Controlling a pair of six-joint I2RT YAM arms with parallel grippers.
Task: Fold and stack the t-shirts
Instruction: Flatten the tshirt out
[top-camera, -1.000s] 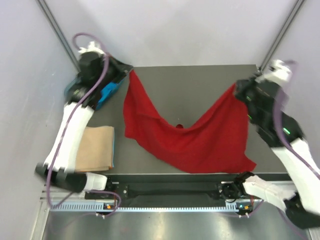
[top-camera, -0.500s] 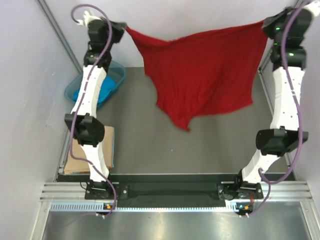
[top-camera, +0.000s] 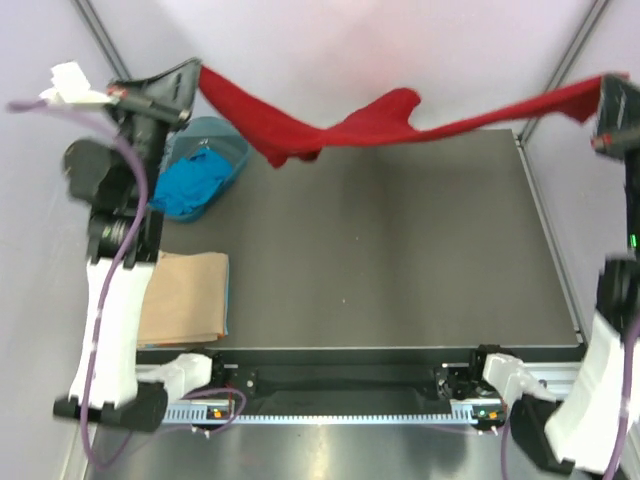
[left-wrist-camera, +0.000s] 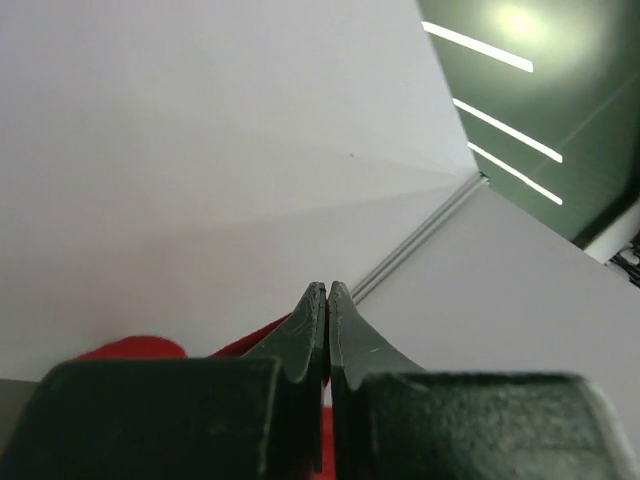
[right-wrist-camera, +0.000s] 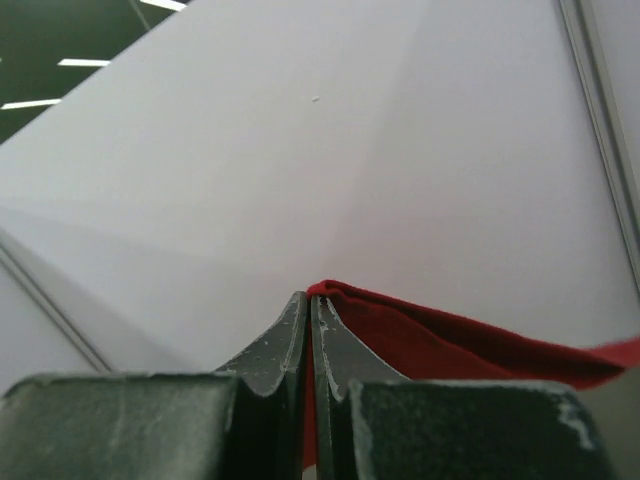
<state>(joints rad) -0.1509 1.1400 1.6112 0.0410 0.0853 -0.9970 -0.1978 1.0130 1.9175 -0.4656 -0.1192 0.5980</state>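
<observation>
**newbie_op:** Quick check, what are your 2 pincers doing right now?

**rig_watcher:** Both are clenched on the red t-shirt (top-camera: 340, 125). Your left pincer (top-camera: 193, 72) has 1 end of it and your right pincer (top-camera: 604, 92) has the other. The cloth is strung between them, up in the air over the far side of the table (top-camera: 400, 260). It sags a bit. There's a bunched fold drooping just right of your left pincer and a flap sticking up about halfway across.

**newbie_op:** Do the wrist cams agree?

**rig_watcher:** Yep. On your left wrist view the fingers (left-wrist-camera: 303, 340) are pressed flat together with no gap, and red cloth pokes out below and left of the tips. It's the same on the right wrist: fingers (right-wrist-camera: 285, 340) tight together, red trailing off to the right from the tips.

**newbie_op:** And the other shirts?

**rig_watcher:** The blue t-shirt (top-camera: 185, 188) is crumpled in the teal basin (top-camera: 236, 143), down below your left pincer. The tan t-shirt (top-camera: 185, 297) lies folded flat on the table near your left arm's base, well apart from both pincers.
</observation>
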